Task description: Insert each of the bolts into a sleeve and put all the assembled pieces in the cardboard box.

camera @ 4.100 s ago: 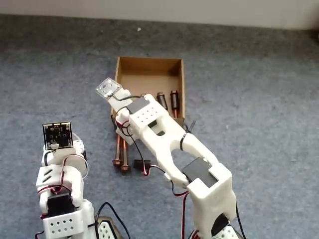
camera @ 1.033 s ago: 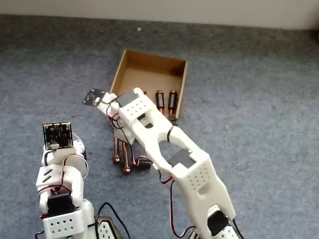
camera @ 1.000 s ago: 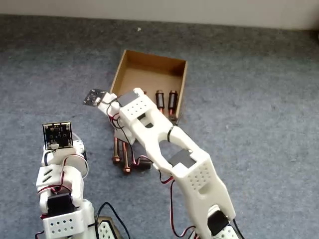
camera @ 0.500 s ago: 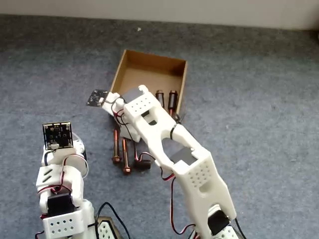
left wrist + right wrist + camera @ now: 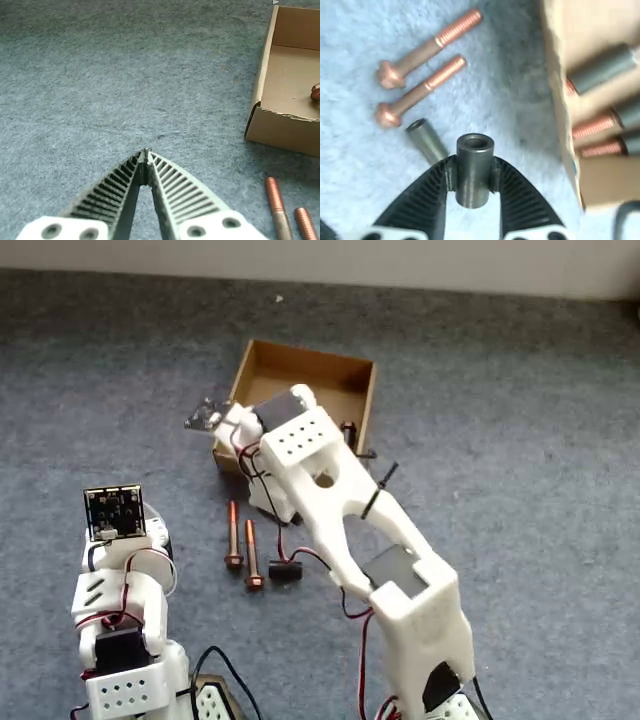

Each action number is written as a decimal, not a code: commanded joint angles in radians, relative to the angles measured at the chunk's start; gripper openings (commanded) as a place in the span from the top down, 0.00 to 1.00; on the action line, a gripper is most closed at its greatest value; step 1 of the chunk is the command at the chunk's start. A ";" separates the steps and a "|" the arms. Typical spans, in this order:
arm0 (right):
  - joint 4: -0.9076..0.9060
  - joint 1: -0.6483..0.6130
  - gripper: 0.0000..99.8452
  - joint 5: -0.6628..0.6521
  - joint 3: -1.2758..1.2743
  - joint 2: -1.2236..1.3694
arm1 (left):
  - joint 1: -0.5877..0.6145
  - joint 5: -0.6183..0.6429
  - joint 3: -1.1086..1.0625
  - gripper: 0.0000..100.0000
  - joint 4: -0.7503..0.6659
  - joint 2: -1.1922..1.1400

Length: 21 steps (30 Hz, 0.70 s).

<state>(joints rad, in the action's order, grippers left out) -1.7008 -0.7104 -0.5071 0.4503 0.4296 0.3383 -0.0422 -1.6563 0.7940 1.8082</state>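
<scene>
The right fingers (image 5: 432, 187) pinch a dark sleeve (image 5: 474, 170) between them, just outside the cardboard box (image 5: 310, 370), near two loose bolts (image 5: 427, 47). The left fingers (image 5: 127, 182) are closed together, empty.

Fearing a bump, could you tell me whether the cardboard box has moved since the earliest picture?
Yes. The cardboard box has turned clockwise; its far edge now slants against the carpet's far edge.

White left arm (image 5: 125, 625) folded back low, its ribbed grey left gripper (image 5: 146, 154) closed with tips touching, white right arm (image 5: 350, 525) stretched forward, right gripper (image 5: 474, 167) clamped on a dark grey metal sleeve (image 5: 473, 189), gripped between the fingers (image 5: 432, 192), open end past the fingertips
</scene>
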 commanded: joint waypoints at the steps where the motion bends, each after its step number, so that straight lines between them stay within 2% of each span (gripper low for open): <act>1: -0.059 0.018 1.00 0.058 0.058 -0.136 | 0.004 -0.008 0.008 0.98 -0.020 0.008; 8: -0.048 0.025 1.00 0.100 -0.163 -0.372 | 0.004 -0.008 0.007 0.98 -0.018 0.008; 14: 0.081 0.062 1.00 0.103 -0.515 -0.668 | 0.004 -0.008 0.007 0.98 -0.018 0.008; 21: 0.282 0.214 1.00 0.206 -0.886 -0.940 | 0.004 -0.008 0.007 0.98 -0.018 0.008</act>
<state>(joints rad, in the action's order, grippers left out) -1.4998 -0.5616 -0.3353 -0.3399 -0.3867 0.3383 -0.0422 -1.6563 0.7940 1.8082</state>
